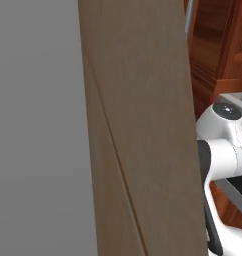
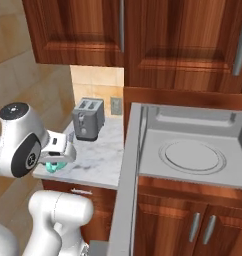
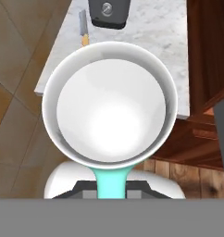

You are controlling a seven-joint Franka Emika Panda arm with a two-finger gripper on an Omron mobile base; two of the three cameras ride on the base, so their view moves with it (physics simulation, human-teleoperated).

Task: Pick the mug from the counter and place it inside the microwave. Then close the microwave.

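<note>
Claw: clamped on the mug, which you carry lifted off the counter, left of the microwave.

Microwave: large grey box, door swung open, round white turntable plate flat inside.

Counter: pale marbled slab, left of the microwave.

Toaster: small grey metal block, on the counter left of the microwave.

Mug: teal cylinder, glossy white inside, whitish rim. Likely light, rigid, slick and breakable; you appear to hold it by the handle side.
</note>
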